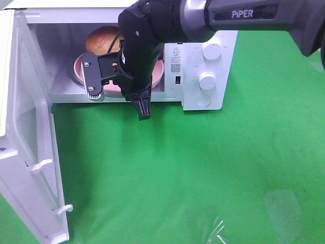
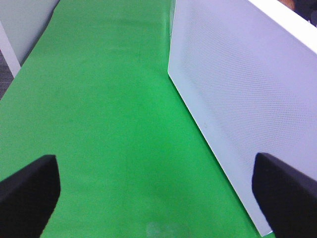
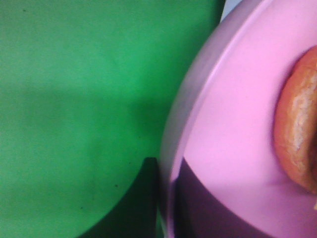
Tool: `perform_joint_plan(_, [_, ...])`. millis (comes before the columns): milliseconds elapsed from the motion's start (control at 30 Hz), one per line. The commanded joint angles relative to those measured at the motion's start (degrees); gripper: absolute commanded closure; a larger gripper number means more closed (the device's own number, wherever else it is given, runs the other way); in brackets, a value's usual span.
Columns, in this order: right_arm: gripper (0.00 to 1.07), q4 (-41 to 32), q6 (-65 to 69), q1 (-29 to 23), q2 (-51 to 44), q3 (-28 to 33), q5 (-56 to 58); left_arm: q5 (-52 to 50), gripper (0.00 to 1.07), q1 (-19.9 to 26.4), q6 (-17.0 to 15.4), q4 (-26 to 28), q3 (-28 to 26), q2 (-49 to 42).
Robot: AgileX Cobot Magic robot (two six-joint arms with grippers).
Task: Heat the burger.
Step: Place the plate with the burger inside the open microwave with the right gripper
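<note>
Right gripper on plate; green cloth

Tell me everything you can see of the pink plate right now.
The pink plate is round, shallow, smooth and glossy, like plastic, with a raised rim. It sits at the front inside the open microwave, carrying the burger. The right hand is clamped on its near rim and hides its middle from above. Whether it rests on the floor is unclear.
</note>
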State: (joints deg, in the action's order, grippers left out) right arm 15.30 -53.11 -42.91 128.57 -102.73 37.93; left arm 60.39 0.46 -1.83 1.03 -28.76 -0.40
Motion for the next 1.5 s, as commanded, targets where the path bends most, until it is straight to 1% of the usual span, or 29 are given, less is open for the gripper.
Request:
perform_joint_plan(33, [1.07,1.8,1.3,0.2,0.1,-3.0,-2.5,-0.7,0.09,0.0,0.1,0.0,0.2,-1.1])
perform_joint_plan(67, [1.07,3.0,1.9,0.2,1.0,-4.8,-1.9,-0.7,0.09,0.0,0.1,0.0,0.2,-1.1])
perform_joint_plan(167, [1.07,3.4,2.6,0.2,1.9,-6.4,-1.6,-0.7,0.09,0.0,0.1,0.0,0.2,-1.1])
perform_joint_plan(200, [1.07,3.4,3.6,0.8,3.1,-8.4,-1.4,-0.7,0.09,0.0,0.1,0.0,0.2,-1.1])
perform_joint_plan(233, [1.07,3.4,3.6,0.8,3.8,-9.2,-1.4,-0.7,0.09,0.0,0.1,0.0,0.2,-1.1])
perform_joint_plan(533, [1.07,3.7,3.2,1.3,6.8,-13.3,-1.6,-0.7,0.09,0.0,0.1,-0.1,0.2,-1.1])
perform_joint_plan(767, [1.07,3.7,3.2,1.3,7.6,-13.4,-4.6,-0.7,0.09,0.0,0.1,-0.1,0.2,-1.1])
perform_joint_plan(1333, [1.06,3.7,3.4,1.3,8.1,-13.4,-6.0,-0.7,0.09,0.0,0.1,-0.5,0.2,-1.1])
perform_joint_plan(1400, [1.0,4.0,5.1,1.3,8.1,-13.4,-6.0,-0.7,0.09,0.0,0.1,-0.5,0.2,-1.1])
perform_joint_plan(1433, [1.0,4.0,5.1,1.3,8.1,-13.4,-6.0,-0.7,0.09,0.0,0.1,-0.5,0.2,-1.1])
perform_joint_plan(1467, [0.95,4.0,5.8,1.3,8.1,-13.4,-6.0,-0.7,0.09,0.0,0.1,-0.5,0.2,-1.1])
perform_joint_plan(1500, [0.95,4.0,5.8,1.3,8.1,-13.4,-6.0,-0.7,0.09,0.0,0.1,-0.5,0.2,-1.1])
